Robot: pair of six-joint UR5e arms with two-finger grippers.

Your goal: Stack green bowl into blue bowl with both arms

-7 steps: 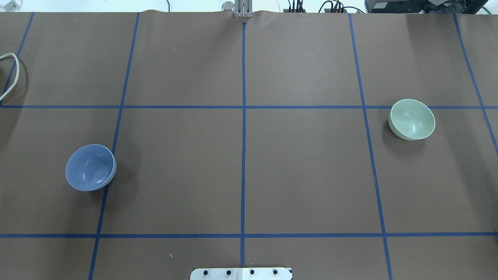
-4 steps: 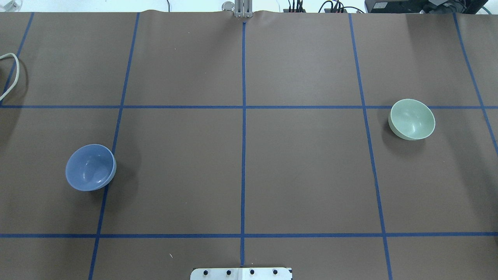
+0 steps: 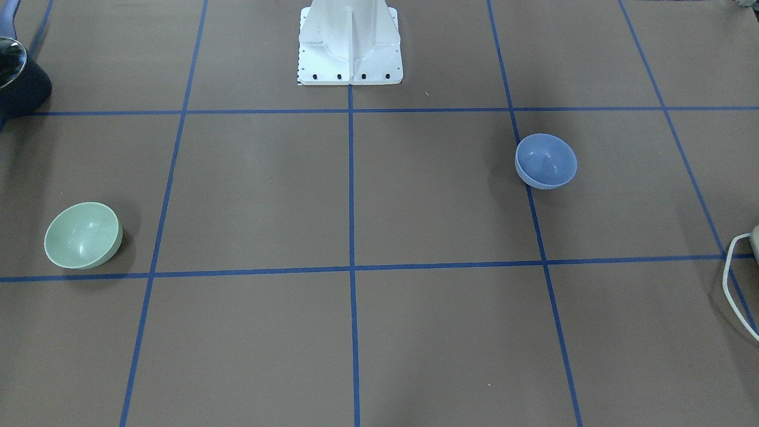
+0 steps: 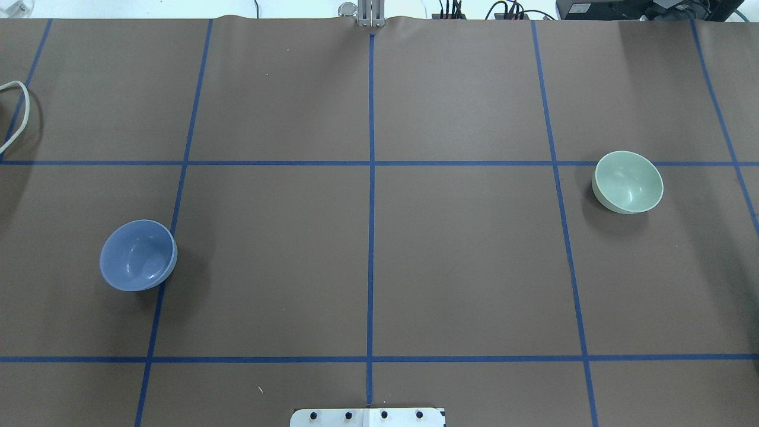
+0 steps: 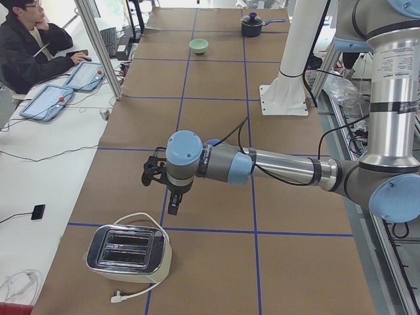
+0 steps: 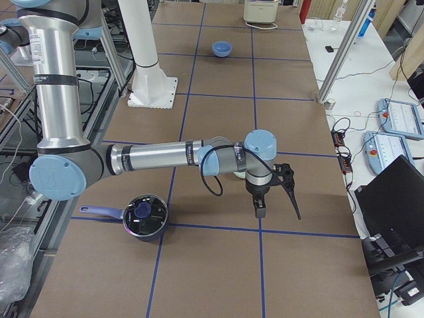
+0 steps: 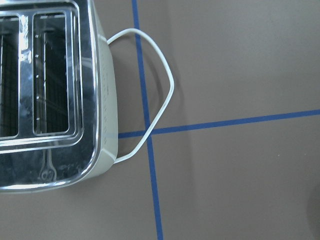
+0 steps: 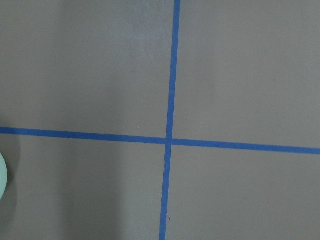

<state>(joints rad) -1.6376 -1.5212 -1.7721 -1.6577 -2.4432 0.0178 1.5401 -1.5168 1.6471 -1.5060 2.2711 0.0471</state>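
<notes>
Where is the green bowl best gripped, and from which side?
Probably best to take the green bowl by its rim, coming down from above, one finger inside and one outside. It sits upright with its mouth open, and its smooth round wall has no handle.

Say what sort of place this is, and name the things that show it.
Probably a robotics lab: the table is marked with a blue tape grid, the left arm and the right arm reach over it, and an operator sits beside it at control tablets.
</notes>
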